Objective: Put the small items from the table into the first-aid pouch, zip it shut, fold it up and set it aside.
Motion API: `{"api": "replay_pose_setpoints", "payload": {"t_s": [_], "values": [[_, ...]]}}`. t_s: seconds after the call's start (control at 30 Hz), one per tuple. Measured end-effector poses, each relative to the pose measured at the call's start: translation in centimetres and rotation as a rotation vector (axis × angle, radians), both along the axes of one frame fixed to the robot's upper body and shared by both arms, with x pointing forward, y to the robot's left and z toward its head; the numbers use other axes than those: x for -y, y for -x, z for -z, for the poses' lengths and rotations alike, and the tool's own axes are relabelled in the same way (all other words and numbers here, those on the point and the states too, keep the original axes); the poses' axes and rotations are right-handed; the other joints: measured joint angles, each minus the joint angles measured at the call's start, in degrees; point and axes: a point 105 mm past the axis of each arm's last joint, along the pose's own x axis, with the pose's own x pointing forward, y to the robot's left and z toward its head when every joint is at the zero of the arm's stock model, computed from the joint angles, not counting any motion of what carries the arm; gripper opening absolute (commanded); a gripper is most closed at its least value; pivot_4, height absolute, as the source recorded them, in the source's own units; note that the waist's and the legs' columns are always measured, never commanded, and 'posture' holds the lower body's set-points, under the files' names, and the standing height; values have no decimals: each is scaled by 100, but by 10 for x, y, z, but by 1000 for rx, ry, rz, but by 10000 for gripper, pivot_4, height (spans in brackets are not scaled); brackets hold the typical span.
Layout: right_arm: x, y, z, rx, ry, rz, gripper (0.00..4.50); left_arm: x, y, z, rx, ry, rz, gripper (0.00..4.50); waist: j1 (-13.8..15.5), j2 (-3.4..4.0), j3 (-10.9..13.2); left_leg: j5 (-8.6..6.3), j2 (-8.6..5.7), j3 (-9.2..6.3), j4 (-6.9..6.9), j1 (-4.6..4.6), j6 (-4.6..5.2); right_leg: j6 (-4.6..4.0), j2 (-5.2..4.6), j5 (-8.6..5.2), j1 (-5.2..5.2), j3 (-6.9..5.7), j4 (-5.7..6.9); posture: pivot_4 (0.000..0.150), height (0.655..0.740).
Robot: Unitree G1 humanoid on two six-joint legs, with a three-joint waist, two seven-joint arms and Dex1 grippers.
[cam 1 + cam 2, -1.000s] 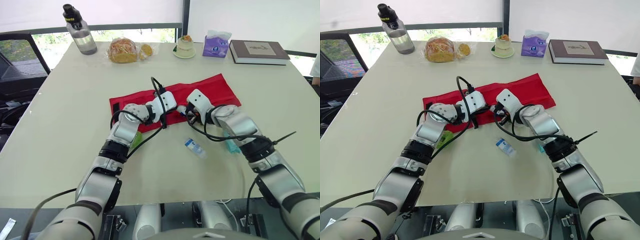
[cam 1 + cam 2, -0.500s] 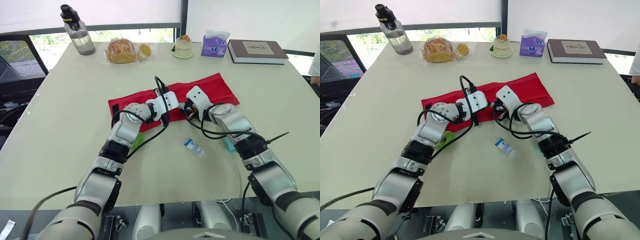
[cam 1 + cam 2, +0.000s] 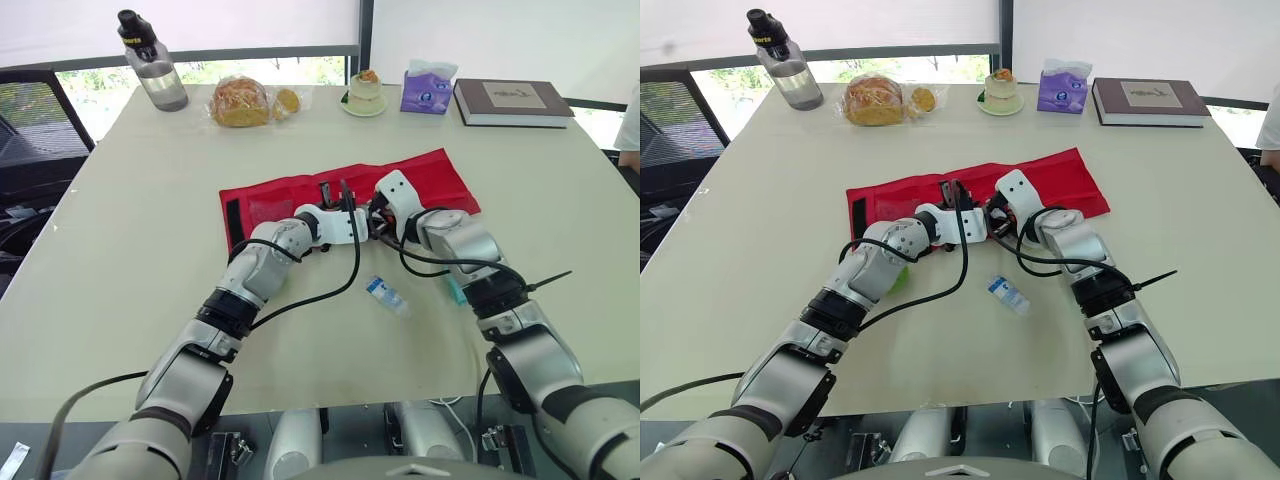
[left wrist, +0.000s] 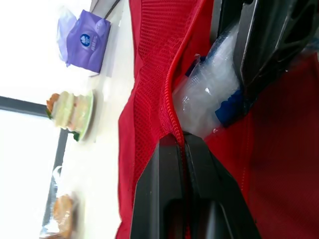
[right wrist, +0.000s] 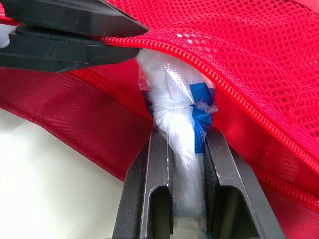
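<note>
Red pouch (image 3: 280, 195) lies mid table (image 3: 150, 200). Our left jaws pinch mesh edge (image 4: 164, 94) so pocket gapes. Our right jaws grip packet (image 5: 169, 84), poking it into gap. Small bottle (image 3: 388, 296) waits nearby.

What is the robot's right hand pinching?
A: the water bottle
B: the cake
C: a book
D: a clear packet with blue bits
D: the right gripper clamps a clear blue-marked packet at the zipper opening of the red pouch.
</note>
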Motion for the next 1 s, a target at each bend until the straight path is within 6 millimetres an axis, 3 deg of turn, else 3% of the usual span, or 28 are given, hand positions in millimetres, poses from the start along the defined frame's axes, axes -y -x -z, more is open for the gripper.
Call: {"api": "replay_pose_setpoints", "payload": {"t_s": [0.47,0.77,0.83,1.0], "values": [[0,-2,-2,2,-30,2,1662,5,0,0,48,133,-41,0,-4,2,1,0,-1,1,-7,-1,0,0,-3,0,-1,0,-2,1500,7400],[-11,-7,-10,4,-74,0,1662,9,2,-1,47,152,-19,0,-7,4,3,0,-1,1,-10,0,0,0,-3,0,-2,0,-3,1500,7400],[-13,-8,-11,7,-85,1,11848,10,3,-1,47,160,-12,0,-4,4,3,0,-1,1,-13,0,0,-1,-3,0,-2,0,-4,1500,7400],[-11,-6,-8,0,-117,8,31223,11,3,-2,39,181,-7,0,0,5,3,0,-3,1,-19,-1,0,0,-5,0,-4,0,-5,1500,7400]]}}
